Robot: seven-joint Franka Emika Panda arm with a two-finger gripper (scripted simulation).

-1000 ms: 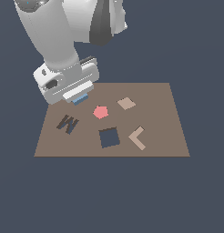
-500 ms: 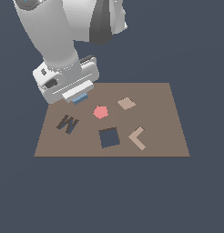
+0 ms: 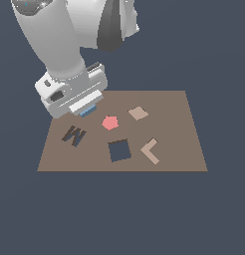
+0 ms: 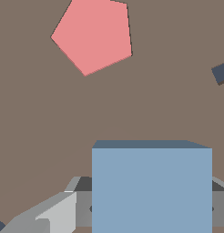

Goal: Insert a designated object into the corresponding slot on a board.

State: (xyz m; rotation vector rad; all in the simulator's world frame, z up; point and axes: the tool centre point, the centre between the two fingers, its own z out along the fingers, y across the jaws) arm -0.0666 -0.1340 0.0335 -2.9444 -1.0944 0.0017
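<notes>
While hovering low over the far corner of the brown board (image 3: pixel 184 129) at the exterior view's left, the white arm's hand (image 3: pixel 87 108), closed on a small light-blue square block (image 3: pixel 86 112). Block mostly hidden beneath the hand in the exterior view, only a blue sliver peeking out just beside the pink pentagon (image 3: pixel 110 122). Seen from the wrist camera, block (image 4: pixel 151 189) large and square-faced, filling much of the picture, with a grey finger (image 4: pixel 50 214) pressed against one side and a sliver of the other finger at the opposite side. Pink pentagon (image 4: pixel 92 35) flat on the board (image 4: pixel 36 118) beyond the block, apart from it. Dark navy square slot (image 3: pixel 119 150) near the middle of the board's nearer half, uncovered, well apart from the held block. Dark M-shaped cut-out (image 3: pixel 73 135) toward the exterior view's left, between the hand and the board's near edge. Tan square tile (image 3: pixel 138 113) beyond the slot, toward the far edge, beside the pentagon. Tan L shape (image 3: pixel 151 150) just beside the slot on the exterior view's right. Whether the block touches the board: cannot tell.
</notes>
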